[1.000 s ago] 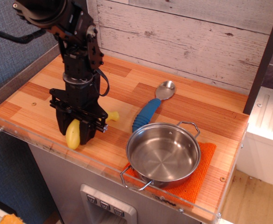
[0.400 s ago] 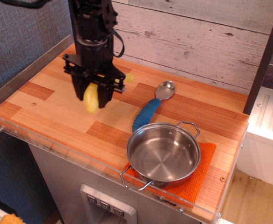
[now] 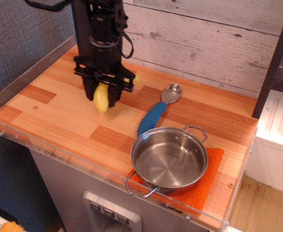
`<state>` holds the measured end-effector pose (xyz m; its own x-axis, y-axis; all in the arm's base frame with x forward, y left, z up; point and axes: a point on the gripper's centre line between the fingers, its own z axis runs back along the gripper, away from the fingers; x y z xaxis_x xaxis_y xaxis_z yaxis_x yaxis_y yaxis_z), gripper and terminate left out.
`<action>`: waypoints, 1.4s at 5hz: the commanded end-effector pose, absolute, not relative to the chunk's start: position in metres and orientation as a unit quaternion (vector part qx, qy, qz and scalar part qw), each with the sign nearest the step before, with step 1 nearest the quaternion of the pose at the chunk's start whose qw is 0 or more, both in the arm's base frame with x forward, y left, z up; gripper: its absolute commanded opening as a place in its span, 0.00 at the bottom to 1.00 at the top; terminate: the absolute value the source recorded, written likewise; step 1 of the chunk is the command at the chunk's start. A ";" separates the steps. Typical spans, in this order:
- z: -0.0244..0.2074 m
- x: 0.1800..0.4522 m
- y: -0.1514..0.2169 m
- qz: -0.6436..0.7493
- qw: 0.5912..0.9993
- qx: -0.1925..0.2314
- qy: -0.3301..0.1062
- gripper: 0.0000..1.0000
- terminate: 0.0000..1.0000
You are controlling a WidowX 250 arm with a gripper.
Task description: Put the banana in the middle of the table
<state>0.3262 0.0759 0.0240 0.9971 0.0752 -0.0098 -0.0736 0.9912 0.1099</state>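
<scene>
Arm: black, coming down near-vertical from the top edge.
Wrist: straight, with a cable looping beside it.
Hand (image 3: pixel 104 96): pointing down, fingers closed on the banana (image 3: pixel 101 98) (tips partly hidden), raised off the tabletop (image 3: pixel 59 111).

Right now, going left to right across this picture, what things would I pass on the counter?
Banana held in the gripper, then blue-handled spoon, then steel pan on its orange mat.

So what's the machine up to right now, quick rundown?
Gripper shut on banana, held above the table. Banana not set down yet. Spoon and pot off to the right, not blocking.
</scene>
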 end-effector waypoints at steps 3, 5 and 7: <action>0.032 0.381 0.039 0.000 0.998 0.062 -0.019 1.00 0.00; 0.067 0.370 0.037 0.005 0.997 0.060 -0.045 1.00 0.00; 0.108 0.331 0.016 0.003 0.996 0.041 -0.080 1.00 0.00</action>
